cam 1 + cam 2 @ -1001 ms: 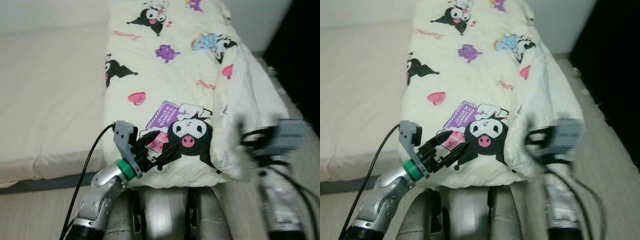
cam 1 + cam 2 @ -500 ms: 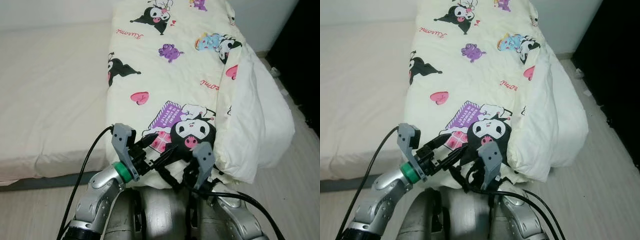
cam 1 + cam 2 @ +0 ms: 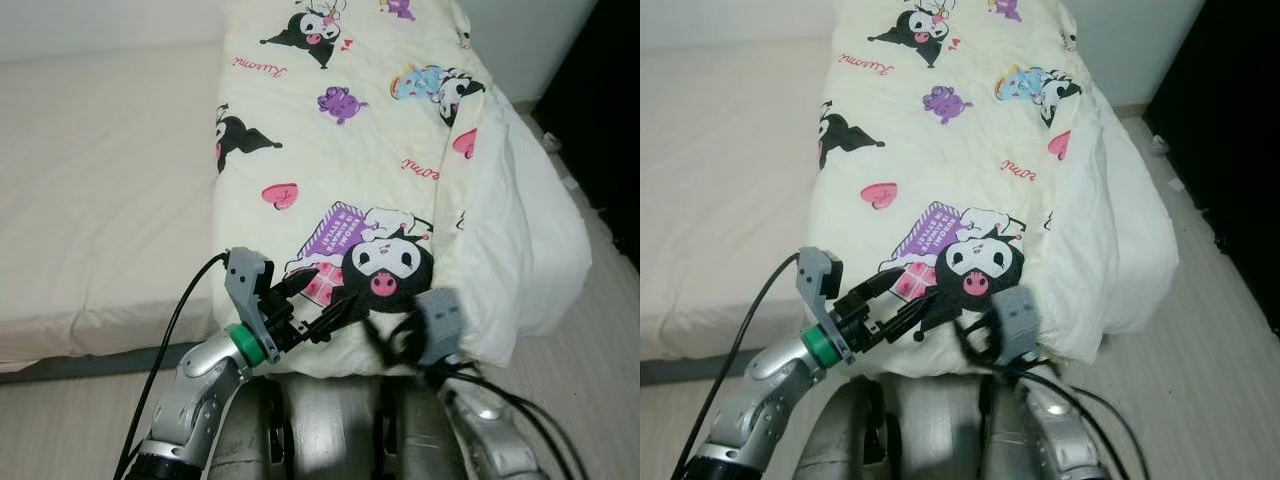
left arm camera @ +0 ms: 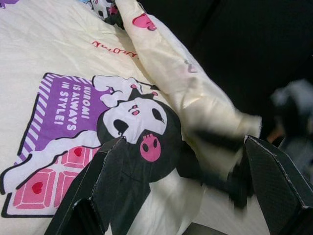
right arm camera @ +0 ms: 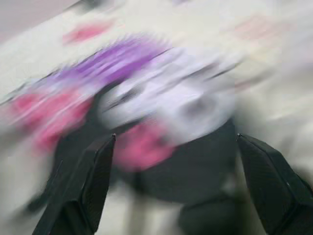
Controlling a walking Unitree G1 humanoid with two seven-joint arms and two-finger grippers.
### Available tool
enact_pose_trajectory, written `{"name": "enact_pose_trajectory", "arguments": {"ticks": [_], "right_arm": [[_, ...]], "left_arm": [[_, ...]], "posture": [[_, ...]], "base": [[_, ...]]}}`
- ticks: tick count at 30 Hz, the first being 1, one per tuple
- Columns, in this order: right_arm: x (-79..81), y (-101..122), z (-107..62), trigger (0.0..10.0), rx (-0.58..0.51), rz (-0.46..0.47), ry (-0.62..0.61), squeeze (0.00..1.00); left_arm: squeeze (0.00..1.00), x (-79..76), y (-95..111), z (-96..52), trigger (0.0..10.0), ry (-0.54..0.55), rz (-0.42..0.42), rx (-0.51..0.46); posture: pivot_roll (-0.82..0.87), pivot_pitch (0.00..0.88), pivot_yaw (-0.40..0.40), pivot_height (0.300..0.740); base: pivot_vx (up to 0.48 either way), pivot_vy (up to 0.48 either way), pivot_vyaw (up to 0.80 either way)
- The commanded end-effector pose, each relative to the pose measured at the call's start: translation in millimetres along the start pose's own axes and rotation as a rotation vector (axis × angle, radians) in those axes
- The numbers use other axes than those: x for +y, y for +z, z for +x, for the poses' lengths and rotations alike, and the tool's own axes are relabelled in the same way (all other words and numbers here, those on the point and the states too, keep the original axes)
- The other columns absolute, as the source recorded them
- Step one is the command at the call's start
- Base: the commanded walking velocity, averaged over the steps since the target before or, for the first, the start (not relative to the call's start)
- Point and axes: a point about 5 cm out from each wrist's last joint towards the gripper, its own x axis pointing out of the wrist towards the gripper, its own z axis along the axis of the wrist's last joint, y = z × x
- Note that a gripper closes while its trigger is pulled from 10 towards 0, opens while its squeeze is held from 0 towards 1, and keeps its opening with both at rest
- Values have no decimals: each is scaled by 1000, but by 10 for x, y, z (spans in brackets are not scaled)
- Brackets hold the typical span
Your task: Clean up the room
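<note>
A cream comforter [image 3: 350, 150] printed with black, pink and purple cartoon figures lies along the right half of the bed, and its near end droops over the foot. A thick white fold [image 3: 530, 240] bulges out on its right side. My left gripper [image 3: 325, 298] is open at the comforter's near edge, beside the black-and-pink figure [image 4: 142, 132]. In the left wrist view its fingers [image 4: 107, 181] stand wide apart over that print. My right gripper [image 3: 392, 335] is blurred just right of it at the same edge, open, with its fingers [image 5: 88, 181] spread before the print.
The bed's left half is bare beige sheet [image 3: 100, 180] above a dark grey base strip [image 3: 90, 365]. Pale wood floor [image 3: 590, 390] runs along the right side, with a dark opening [image 3: 610, 100] beyond it. My own silver body [image 3: 330, 420] is right below the grippers.
My right arm swung in from the right side to the comforter's near edge beside the left gripper, and is still in motion. The left gripper held its place.
</note>
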Motion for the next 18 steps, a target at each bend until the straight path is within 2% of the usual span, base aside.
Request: {"name": "enact_pose_trajectory", "arguments": {"ticks": [1, 2, 3, 4, 5, 6, 8, 9, 10, 11, 12, 13, 14, 15, 16, 17, 18], "right_arm": [[-275, 127, -80, 10000, -85, -71, -174, 0], [-439, 188, -128, 10000, -105, -127, -279, 0], [-439, 188, -128, 10000, -105, -127, -279, 0], [-649, 219, -213, 10000, -101, -181, -413, 0], [-649, 219, -213, 10000, -101, -181, -413, 0], [-891, 236, -337, 10000, -77, -227, -567, 0], [-891, 236, -337, 10000, -77, -227, -567, 0], [-1129, 257, -479, 10000, -57, -258, -723, 0], [-1129, 257, -479, 10000, -57, -258, -723, 0], [-1348, 289, -627, 10000, -44, -273, -872, 0], [-1348, 289, -627, 10000, -44, -273, -872, 0], [-1544, 373, -748, 10000, -60, -298, -996, 0], [-1544, 373, -748, 10000, -60, -298, -996, 0], [-1657, 461, -803, 10000, -92, -303, -1062, 0], [-1682, 554, -772, 10000, -148, -285, -1053, 0], [-1682, 554, -772, 10000, -148, -285, -1053, 0], [-1575, 676, -623, 10000, -259, -268, -948, 0]], "left_arm": [[0, -1, -45, -35, 10000, -2, -9, 18], [0, -2, -44, -34, 10000, -4, -11, 18], [0, -2, -44, -34, 10000, -4, -11, 18], [0, -6, -45, -33, 10000, -6, -12, 19], [0, -6, -45, -33, 10000, -6, -12, 19], [0, -14, -47, -33, 10000, -9, -14, 19], [0, -14, -47, -33, 10000, -9, -14, 19], [0, -28, -53, -32, 10000, -14, -19, 21], [0, -28, -53, -32, 10000, -14, -19, 21], [0, -42, -62, -33, 10000, -20, -23, 23], [0, -42, -62, -33, 10000, -20, -23, 23], [0, -56, -70, -32, 10000, -26, -26, 25], [0, -56, -70, -32, 10000, -26, -26, 25], [0, -64, -74, -30, 10000, -29, -29, 27], [0, -67, -71, -23, 10000, -31, -31, 26], [0, -67, -71, -23, 10000, -31, -31, 26], [0, -65, -60, -15, 10000, -29, -33, 21]], "posture": [[-96, 154, 113, 635], [-95, 156, 112, 635], [-95, 156, 112, 635], [-95, 156, 113, 635], [-95, 156, 113, 635], [-94, 158, 113, 635], [-94, 158, 113, 635], [-94, 159, 114, 635], [-94, 159, 114, 635], [-94, 160, 115, 635], [-94, 160, 115, 635], [-97, 163, 119, 635], [-97, 163, 119, 635], [-96, 164, 120, 635], [-95, 165, 120, 635], [-95, 165, 120, 635], [-94, 165, 120, 635]], "base": [[0, 0, 0], [0, 0, 0], [0, 0, 0], [0, 0, 0], [0, 0, 0], [0, 0, 0], [0, 0, 0], [0, 0, 0], [0, 0, 0], [0, 0, 0], [0, 0, 0], [0, 0, 0], [0, 0, 0], [0, 0, 0], [0, 0, 0], [0, 0, 0], [0, 0, 0]]}}
